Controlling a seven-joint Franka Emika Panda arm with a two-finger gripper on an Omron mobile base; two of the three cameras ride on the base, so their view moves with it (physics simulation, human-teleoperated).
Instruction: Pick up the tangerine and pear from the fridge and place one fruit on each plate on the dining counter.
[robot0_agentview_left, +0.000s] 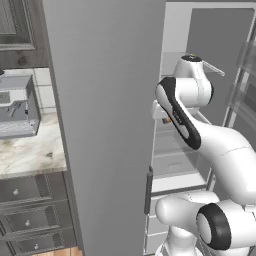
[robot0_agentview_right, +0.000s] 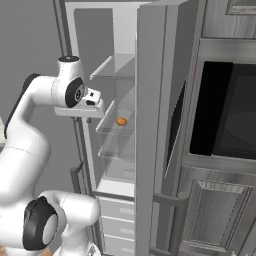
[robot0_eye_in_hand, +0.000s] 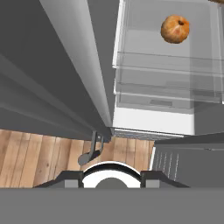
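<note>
The fridge (robot0_agentview_right: 125, 30) stands open, its wide grey door (robot0_agentview_left: 105, 125) swung out to the left of my arm. The tangerine (robot0_agentview_right: 121, 121) is a small orange ball on a clear glass shelf (robot0_agentview_right: 112, 127) inside; it also shows as the tangerine (robot0_eye_in_hand: 175, 29) at the upper right of the hand view and as an orange speck (robot0_agentview_left: 167, 120) behind my forearm. My gripper (robot0_agentview_right: 89, 118) hangs pointing down just outside the shelf's front edge, to the fruit's left; its fingertips (robot0_eye_in_hand: 68, 178) are spread open with nothing between them. The pear, the plates and the dining counter are out of view.
A dark built-in oven (robot0_agentview_right: 225, 115) fills the cabinet right of the fridge. Left of the door are a marble wall counter (robot0_agentview_left: 30, 150) with a steel appliance (robot0_agentview_left: 17, 107) and drawers (robot0_agentview_left: 30, 215). White fridge drawers (robot0_agentview_right: 117, 220) lie below; wood floor (robot0_eye_in_hand: 43, 157) lies under the hand.
</note>
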